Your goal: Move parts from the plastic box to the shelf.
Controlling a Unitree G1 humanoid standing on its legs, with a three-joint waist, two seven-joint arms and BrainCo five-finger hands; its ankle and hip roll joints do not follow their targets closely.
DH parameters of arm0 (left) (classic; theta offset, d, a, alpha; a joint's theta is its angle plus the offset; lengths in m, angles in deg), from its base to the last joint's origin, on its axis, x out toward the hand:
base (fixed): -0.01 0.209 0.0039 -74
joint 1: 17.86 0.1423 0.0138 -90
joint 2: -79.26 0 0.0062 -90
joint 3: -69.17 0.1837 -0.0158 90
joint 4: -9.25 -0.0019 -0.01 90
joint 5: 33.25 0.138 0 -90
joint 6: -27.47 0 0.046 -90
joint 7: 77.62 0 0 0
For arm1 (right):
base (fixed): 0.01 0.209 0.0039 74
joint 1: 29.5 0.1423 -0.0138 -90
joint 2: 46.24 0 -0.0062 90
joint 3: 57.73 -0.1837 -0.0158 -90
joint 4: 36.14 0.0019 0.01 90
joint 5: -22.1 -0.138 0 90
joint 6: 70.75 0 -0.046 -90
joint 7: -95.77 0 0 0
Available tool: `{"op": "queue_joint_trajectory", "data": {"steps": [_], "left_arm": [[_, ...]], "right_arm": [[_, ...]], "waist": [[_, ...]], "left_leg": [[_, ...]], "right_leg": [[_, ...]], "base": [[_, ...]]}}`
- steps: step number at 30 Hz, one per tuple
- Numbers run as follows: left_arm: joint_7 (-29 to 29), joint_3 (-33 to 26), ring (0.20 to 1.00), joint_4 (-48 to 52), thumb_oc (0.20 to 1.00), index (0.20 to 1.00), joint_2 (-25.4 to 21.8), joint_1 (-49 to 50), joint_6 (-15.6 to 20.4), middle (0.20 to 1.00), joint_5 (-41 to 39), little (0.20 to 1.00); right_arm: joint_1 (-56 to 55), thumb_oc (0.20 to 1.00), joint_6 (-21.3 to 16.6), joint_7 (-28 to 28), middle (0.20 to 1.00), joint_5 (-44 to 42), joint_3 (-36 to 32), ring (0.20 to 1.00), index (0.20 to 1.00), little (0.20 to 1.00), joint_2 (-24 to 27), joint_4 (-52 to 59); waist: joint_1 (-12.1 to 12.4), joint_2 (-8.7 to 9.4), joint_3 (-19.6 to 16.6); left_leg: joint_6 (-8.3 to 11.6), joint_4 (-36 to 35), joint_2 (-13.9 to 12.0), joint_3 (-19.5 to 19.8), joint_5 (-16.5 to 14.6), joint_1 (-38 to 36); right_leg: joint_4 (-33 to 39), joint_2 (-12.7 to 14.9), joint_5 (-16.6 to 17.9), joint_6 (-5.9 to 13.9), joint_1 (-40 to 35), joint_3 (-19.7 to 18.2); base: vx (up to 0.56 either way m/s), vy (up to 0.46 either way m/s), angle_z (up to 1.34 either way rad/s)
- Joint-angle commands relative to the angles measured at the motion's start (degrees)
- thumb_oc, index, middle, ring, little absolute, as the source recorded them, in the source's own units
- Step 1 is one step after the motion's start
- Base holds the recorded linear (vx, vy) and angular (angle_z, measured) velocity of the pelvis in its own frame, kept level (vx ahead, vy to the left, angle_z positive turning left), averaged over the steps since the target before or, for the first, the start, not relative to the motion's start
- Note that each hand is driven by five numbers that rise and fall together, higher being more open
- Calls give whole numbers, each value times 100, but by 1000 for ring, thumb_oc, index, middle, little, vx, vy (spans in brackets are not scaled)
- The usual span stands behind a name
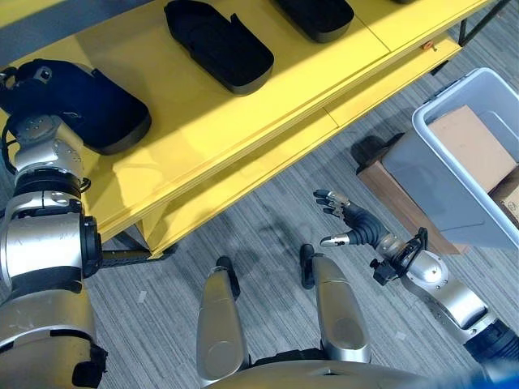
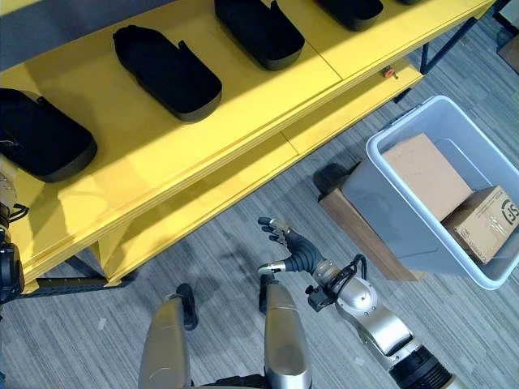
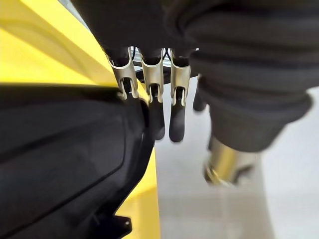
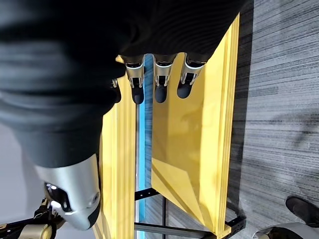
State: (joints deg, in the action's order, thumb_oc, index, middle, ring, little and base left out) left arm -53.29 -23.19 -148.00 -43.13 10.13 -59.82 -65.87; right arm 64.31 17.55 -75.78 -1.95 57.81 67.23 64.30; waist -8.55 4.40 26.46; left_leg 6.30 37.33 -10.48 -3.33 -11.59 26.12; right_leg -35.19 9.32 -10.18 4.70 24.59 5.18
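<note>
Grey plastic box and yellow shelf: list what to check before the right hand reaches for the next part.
1. Right hand free: ok, its fingers are spread above the floor and hold nothing.
2. Left hand clear of the shelf: not ok, its straight fingers lie against the black moulded part at the shelf's left end.
3. Room on the yellow shelf: ok, there is bare yellow surface between the black parts.
4. Parts ready in the grey plastic box: cannot tell. Two brown cardboard boxes lie inside.
5. Way from right hand to box: ok, nothing lies on the floor between them.
</note>
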Motion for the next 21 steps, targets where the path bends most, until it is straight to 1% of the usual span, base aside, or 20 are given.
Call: {"op": "queue_joint_trajectory", "data": {"steps": [1,3,5,6,8,11,12,13,14,15,16,19,21], "left_arm": [[103,-99,1000,597,1000,1000,-249,-276,423,1000,237,1000],[166,-52,1000,901,1000,1000,-267,-219,452,1000,390,1000],[211,-30,1000,1077,1000,1000,-266,-168,448,1000,503,1000],[264,-2,1000,1477,1000,1000,-249,-72,456,1000,725,1000],[360,93,1000,2078,1000,1000,-211,123,428,1000,1173,1000],[350,326,1000,2625,1000,1000,-173,288,315,1000,1729,1000],[336,399,1000,2747,1000,1000,-173,332,285,1000,1886,1000],[328,469,1000,2951,1000,1000,-145,409,256,1000,2080,1000],[259,571,1000,3269,1000,1000,-13,554,185,1000,2316,1000],[244,620,1000,3321,1000,1000,11,565,160,1000,2405,1000],[208,666,1000,3518,1000,1000,190,599,143,1000,2475,1000],[196,809,1000,3633,1000,1000,299,568,94,1000,2675,1000],[196,839,1000,3770,1000,1000,452,599,70,1000,2740,1000]], "right_arm": [[224,1000,-352,-25,1000,-193,-83,1000,1000,1000,-38,245],[227,1000,-357,-22,1000,-184,-91,1000,1000,1000,-66,221],[235,1000,-358,-24,1000,-175,-102,1000,1000,1000,-92,201],[243,1000,-349,-16,1000,-167,-120,1000,1000,1000,-157,167],[295,1000,-336,-12,1000,-152,-133,1000,1000,1000,-222,112],[328,1000,-310,-6,1000,-140,-141,1000,1000,1000,-270,96],[340,1000,-304,-4,1000,-141,-139,1000,1000,1000,-300,86],[335,1000,-306,-10,1000,-126,-135,1000,1000,1000,-309,72],[352,1000,-293,2,1000,-116,-103,1000,1000,1000,-361,29],[361,1000,-285,1,1000,-103,-92,1000,1000,1000,-358,11],[371,1000,-270,2,1000,-90,-71,1000,1000,1000,-385,-52],[391,1000,-256,-9,1000,-68,-60,1000,1000,1000,-376,-105],[413,1000,-242,-13,1000,-60,-37,1000,1000,1000,-379,-99]], "waist": [[16,20,-36],[35,-2,2],[43,-8,26],[71,-33,82],[124,-56,182],[163,-72,330],[182,-78,333],[195,-84,333],[215,-99,333],[219,-98,333],[226,-100,333],[225,-104,333],[222,-100,333]], "left_leg": [[870,-505,-75,166,1268,-787],[870,-485,-87,164,1226,-806],[870,-486,-84,171,1268,-785],[870,-462,-103,171,1229,-803],[870,-490,-124,179,1291,-812],[870,-427,-135,196,1235,-851],[870,-470,-134,192,1296,-825],[870,-458,-137,197,1293,-795],[870,-483,-135,197,1315,-753],[870,-483,-134,200,1322,-736],[870,-493,-138,201,1332,-712],[870,-523,-146,196,1341,-705],[870,-549,-165,197,1350,-694]], "right_leg": [[-913,565,1304,811,334,-709],[-947,568,1258,808,307,-696],[-923,564,1301,801,307,-693],[-944,567,1260,798,269,-674],[-888,572,1319,784,218,-648],[-917,570,1288,767,144,-627],[-874,567,1340,757,160,-622],[-888,564,1338,756,190,-629],[-877,567,1363,751,234,-625],[-876,570,1366,751,249,-627],[-887,569,1366,750,281,-619],[-867,577,1377,747,297,-604],[-862,573,1374,746,312,-601]], "base": [[0,0,0],[-5,-3,2],[-26,-17,5],[-29,-30,6],[-42,-33,6],[-24,-18,2],[-23,-24,8],[-39,-25,9],[-20,-23,7],[-26,-22,3],[0,0,0],[-6,-5,1],[0,0,0]]}}
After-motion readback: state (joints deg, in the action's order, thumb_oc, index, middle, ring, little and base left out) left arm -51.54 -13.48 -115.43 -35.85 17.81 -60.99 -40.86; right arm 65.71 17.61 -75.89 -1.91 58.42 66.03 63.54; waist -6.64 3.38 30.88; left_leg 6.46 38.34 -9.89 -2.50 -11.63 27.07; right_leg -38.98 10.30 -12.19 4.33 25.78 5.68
